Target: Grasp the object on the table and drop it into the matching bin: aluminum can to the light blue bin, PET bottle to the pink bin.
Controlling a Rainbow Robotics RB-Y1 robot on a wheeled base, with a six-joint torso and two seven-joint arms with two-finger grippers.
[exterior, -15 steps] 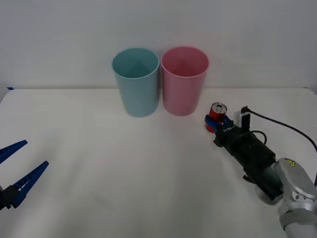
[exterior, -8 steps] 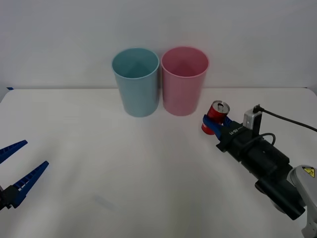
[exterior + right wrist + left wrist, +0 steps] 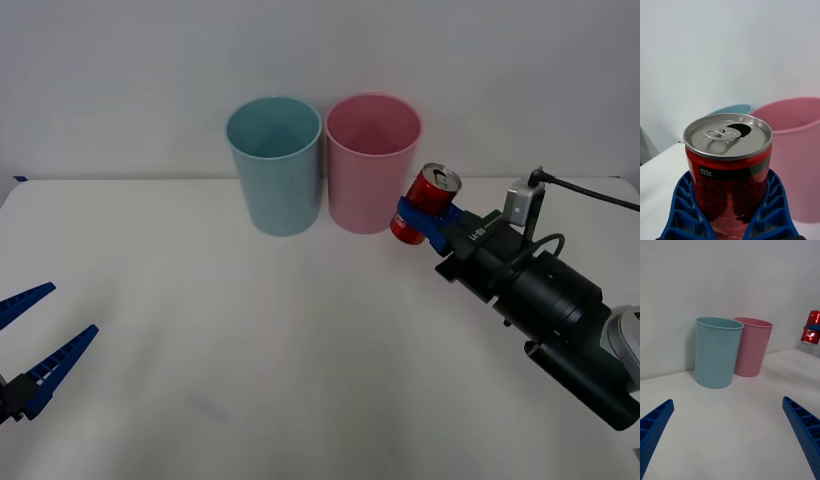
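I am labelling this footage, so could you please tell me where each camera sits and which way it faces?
Front view: above the arms, looking forward and down at the table; shows the right pincer holding the red can aloft and the open left pincer.
Right wrist view: on the right wrist, facing the can between its blue fingers.
Left wrist view: on the left wrist, facing the light blue bin and pink bin.
All views share the can and both bins.

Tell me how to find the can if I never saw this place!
Look at the white table with two tall bins at the back. Beside the pink bin, the right claw holds the can up in the air. It is small, red and silver-topped, far shorter than the pink and light blue bin.
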